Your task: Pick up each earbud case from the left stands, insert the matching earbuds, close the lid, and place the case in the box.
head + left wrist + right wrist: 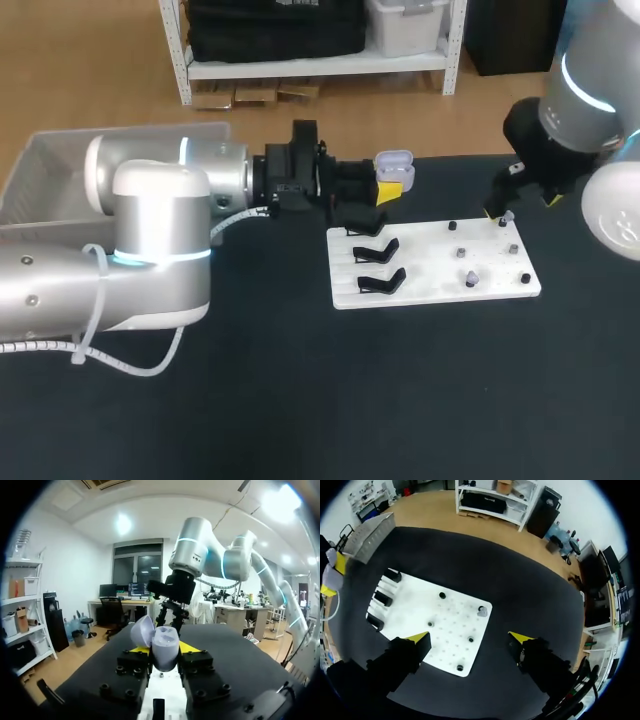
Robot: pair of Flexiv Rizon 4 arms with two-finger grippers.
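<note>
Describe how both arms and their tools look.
Rounded silver-and-white shells with glowing cyan joint rings form the left arm and right arm. A white spiral-wrapped cable trails along the left one. The left tool and right tool are black and blocky, with bright yellow tips.

Glossy plastic earbud case (165, 647), matt black table (300, 400)
</note>
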